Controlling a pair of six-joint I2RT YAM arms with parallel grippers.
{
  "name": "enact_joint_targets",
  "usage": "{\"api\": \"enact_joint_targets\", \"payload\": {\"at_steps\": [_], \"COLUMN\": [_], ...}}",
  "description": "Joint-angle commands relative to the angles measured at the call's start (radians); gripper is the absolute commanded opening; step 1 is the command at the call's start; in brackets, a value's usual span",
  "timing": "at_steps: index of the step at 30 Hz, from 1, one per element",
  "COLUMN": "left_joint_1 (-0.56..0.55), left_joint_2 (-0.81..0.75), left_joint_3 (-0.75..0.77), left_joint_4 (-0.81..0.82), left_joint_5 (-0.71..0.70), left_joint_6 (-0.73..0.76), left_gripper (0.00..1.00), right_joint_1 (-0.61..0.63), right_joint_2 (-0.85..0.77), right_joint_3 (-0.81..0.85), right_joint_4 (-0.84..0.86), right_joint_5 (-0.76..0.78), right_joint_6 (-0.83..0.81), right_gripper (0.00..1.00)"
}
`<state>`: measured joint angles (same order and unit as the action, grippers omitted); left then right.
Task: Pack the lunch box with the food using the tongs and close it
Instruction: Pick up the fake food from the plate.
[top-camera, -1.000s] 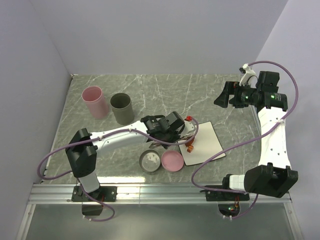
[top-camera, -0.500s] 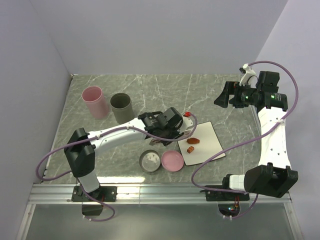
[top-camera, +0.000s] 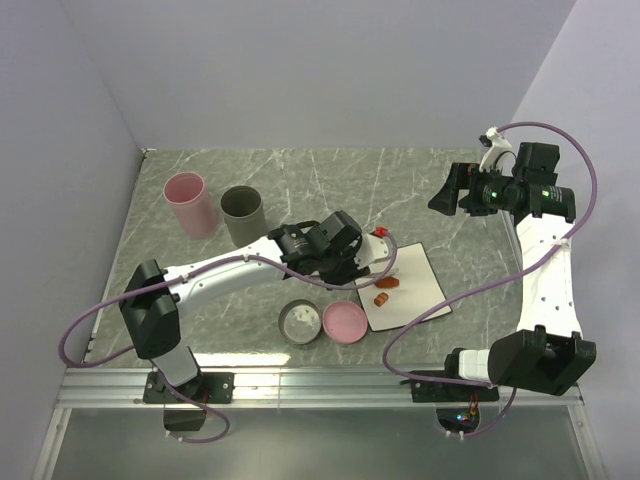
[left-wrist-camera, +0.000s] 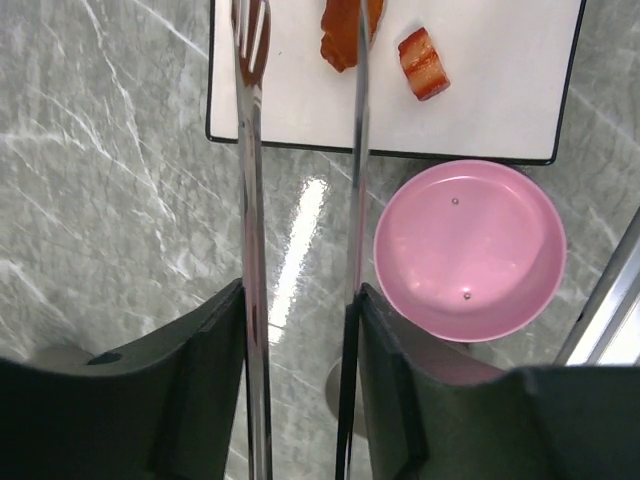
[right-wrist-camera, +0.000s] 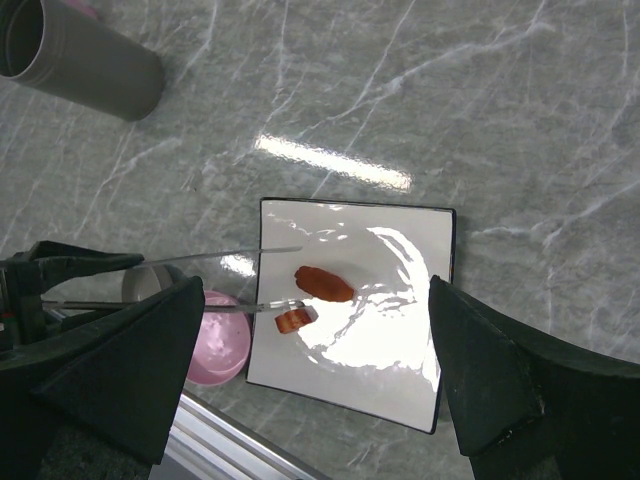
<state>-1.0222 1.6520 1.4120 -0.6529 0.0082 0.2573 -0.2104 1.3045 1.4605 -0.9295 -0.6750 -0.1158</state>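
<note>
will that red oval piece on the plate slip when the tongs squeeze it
Probably slippery: the oval piece looks smooth and rounded, and the tongs have thin metal arms. It may skate, since the plate is glossy. Likely light, being small beside the plate.

Left gripper (top-camera: 360, 264) at the white plate's (top-camera: 420, 280) 9 o'clock edge, tongs (top-camera: 384, 266) in its grip reaching over the plate. Reddish-brown oval (top-camera: 388, 282) and orange-brown lump (top-camera: 381, 298) lie on the plate, apart. Pink dish (top-camera: 343, 322) just beside the plate's 7 o'clock corner. Right gripper (top-camera: 447, 192) at the table's (top-camera: 330, 175) 2 o'clock, jaws apart.
</note>
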Motion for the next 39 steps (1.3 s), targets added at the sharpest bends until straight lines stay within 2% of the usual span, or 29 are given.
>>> {"api": "enact_joint_targets", "payload": {"at_steps": [1,5,20,31,39], "left_joint_1": [-0.001,-0.001,0.001,0.01,0.016], "left_joint_2": [0.015,0.037,0.121,0.176,0.154], "left_joint_3": [0.01,-0.001,0.001,0.038,0.061], "left_joint_4": [0.039,0.05,0.042,0.029,0.015], "left_joint_5": [0.03,0.036,0.064,0.024,0.003], "left_joint_6": [0.082,0.121,0.165,0.158,0.146], "left_gripper": [0.52,0.55,0.54,0.45,0.37], "right_joint_1": [-0.007,-0.009,-0.014,-0.018,-0.023], "right_joint_2": [-0.008,-0.005,0.002,0.001,0.001], "right_joint_3": [0.032,0.038,0.038,0.037,0.035], "right_joint_4": [0.008,0.004,0.003,0.003,0.004], "right_joint_5": [-0.012,-0.014,-0.023,-0.023,-0.029], "right_joint_6": [0.002,0.001,-0.001,-0.001,0.001], "right_gripper": [1.0,1.0,1.0,1.0,1.0]}}
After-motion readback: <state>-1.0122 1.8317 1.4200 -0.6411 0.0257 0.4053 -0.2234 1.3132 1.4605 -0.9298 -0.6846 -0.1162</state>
